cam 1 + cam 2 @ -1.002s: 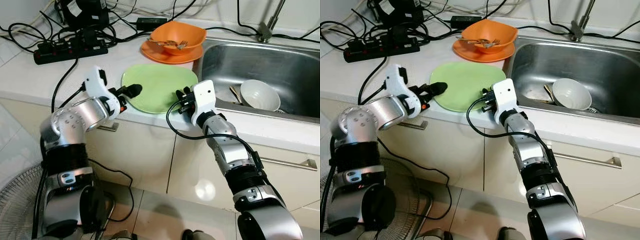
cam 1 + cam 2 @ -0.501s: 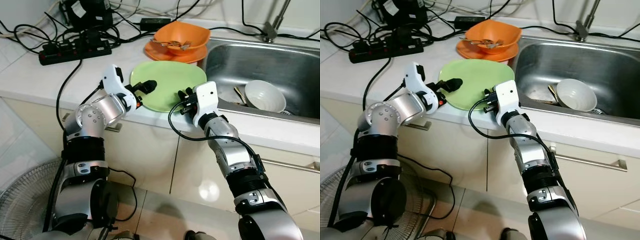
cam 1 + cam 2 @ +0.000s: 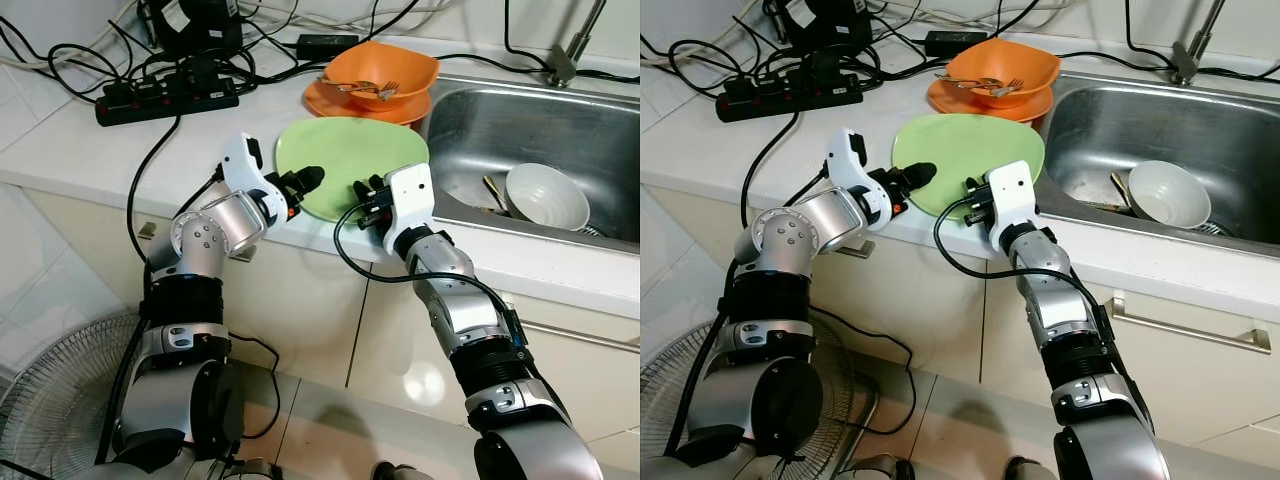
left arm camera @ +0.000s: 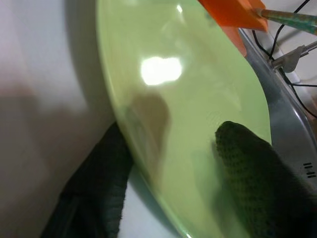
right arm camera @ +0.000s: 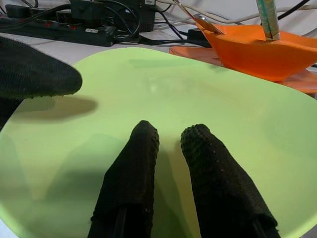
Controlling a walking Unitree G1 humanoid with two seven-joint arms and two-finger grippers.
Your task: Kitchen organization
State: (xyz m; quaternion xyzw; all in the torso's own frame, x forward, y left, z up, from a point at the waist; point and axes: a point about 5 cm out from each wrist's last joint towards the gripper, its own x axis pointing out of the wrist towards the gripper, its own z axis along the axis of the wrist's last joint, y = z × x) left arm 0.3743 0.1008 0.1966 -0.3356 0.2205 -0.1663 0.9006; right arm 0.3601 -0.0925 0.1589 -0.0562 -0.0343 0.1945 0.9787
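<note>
A light green plate (image 3: pixel 350 160) lies flat on the white counter near its front edge. My left gripper (image 3: pixel 301 184) is at the plate's left rim and is open. In the left wrist view one finger (image 4: pixel 252 171) lies over the plate (image 4: pixel 188 99) and the other finger (image 4: pixel 94 183) sits outside and below the rim. My right gripper (image 3: pixel 362 190) is at the near rim, slightly open, with both fingertips (image 5: pixel 141 148) resting side by side on top of the plate (image 5: pixel 223 109).
An orange bowl (image 3: pixel 385 70) holding forks sits on an orange plate behind the green one. To the right is the steel sink (image 3: pixel 480 120) with a white bowl (image 3: pixel 546 196) and utensils. A power strip (image 3: pixel 165 100) and cables lie at the back left. A fan (image 3: pixel 50 400) stands on the floor.
The whole view has shifted, so the camera moved. My left arm has moved to the right and its upper finger now reaches a little further over the plate's left rim. The right gripper stays put.
</note>
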